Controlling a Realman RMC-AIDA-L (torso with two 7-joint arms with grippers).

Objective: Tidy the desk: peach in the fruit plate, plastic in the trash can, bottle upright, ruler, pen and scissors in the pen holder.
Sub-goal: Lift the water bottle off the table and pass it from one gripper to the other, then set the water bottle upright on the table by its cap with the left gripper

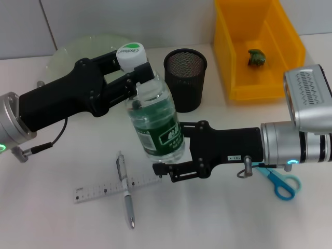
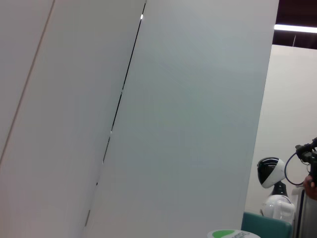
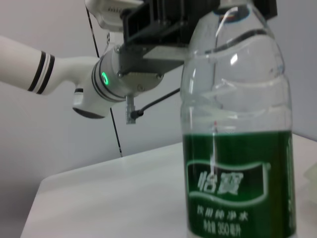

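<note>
A clear bottle (image 1: 155,116) with a green label and a white cap is held in the air above mid-table. My left gripper (image 1: 136,75) is shut on its neck just under the cap. My right gripper (image 1: 174,148) closes around its lower part from the right. The right wrist view shows the bottle (image 3: 237,148) close up, with the left gripper (image 3: 163,25) at its top. The ruler (image 1: 111,188) and pen (image 1: 125,189) lie crossed in front. Blue-handled scissors (image 1: 282,184) lie under my right arm. The black mesh pen holder (image 1: 185,78) stands behind the bottle. The peach is out of view.
A pale green glass plate (image 1: 72,49) sits at the back left, partly behind my left arm. A yellow bin (image 1: 233,62) at the back right holds a small green crumpled item (image 1: 256,58). The left wrist view shows mostly wall and the edge of the cap (image 2: 228,233).
</note>
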